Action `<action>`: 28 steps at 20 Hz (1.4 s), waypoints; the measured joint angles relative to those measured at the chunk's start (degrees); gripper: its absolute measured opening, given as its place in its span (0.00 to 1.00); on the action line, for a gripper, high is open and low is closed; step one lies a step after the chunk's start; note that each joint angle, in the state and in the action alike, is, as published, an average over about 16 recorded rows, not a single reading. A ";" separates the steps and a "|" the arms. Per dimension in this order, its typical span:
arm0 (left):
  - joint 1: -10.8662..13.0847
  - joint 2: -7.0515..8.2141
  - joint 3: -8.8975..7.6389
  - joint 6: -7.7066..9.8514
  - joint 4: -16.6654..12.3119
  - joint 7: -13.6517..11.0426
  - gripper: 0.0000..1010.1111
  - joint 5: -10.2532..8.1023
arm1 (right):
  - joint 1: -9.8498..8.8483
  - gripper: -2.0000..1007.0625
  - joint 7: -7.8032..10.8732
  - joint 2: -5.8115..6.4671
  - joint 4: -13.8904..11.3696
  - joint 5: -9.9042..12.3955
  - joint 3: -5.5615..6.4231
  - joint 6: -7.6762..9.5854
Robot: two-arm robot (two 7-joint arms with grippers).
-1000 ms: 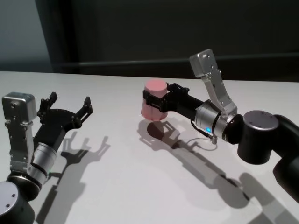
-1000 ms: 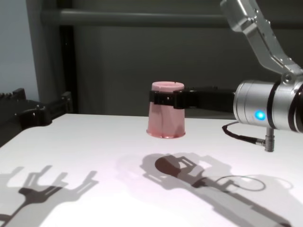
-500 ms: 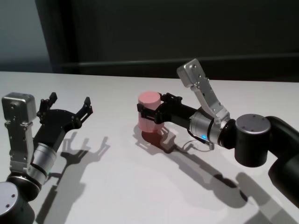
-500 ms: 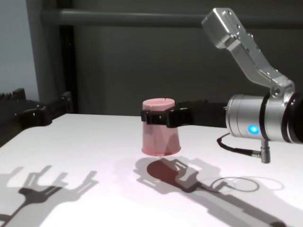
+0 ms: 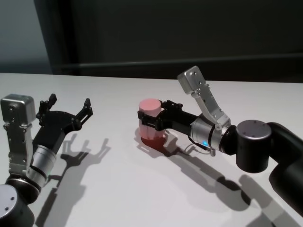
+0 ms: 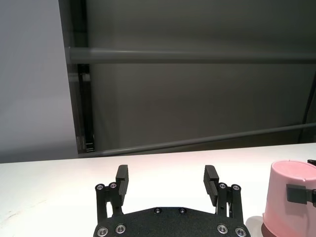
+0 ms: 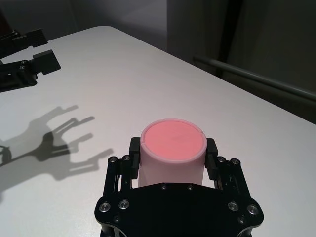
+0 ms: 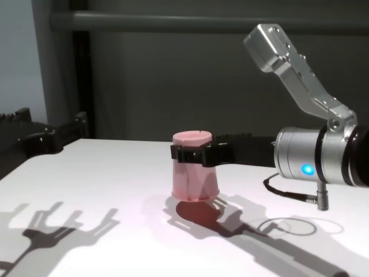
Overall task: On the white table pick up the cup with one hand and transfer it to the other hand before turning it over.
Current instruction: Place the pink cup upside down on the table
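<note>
The right gripper (image 8: 199, 154), jaws clamped around the upside-down pink cup (image 8: 196, 176), has lowered it over the last second to just above the middle of the white surface (image 8: 104, 184). The turning-over looks finished. The left gripper (image 5: 66, 111) waits near the left edge, jaws apart.

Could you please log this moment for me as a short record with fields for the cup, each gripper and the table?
cup: pink, upside down, wide rim downward, at or just above the table
right gripper: shut on the cup, fingers on either side near its base
left gripper: open, empty, off to the left, apart from the cup
white table: shadows of both arms fall on it
</note>
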 joint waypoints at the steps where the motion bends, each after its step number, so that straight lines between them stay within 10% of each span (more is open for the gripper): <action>1: 0.00 0.00 0.00 0.00 0.00 0.00 0.99 0.00 | -0.12 0.73 0.08 -0.08 0.08 -0.07 0.09 0.03; 28: 0.00 0.00 0.00 0.00 0.00 0.00 0.99 0.00 | -2.39 0.78 0.84 -1.51 0.45 -1.60 2.06 1.54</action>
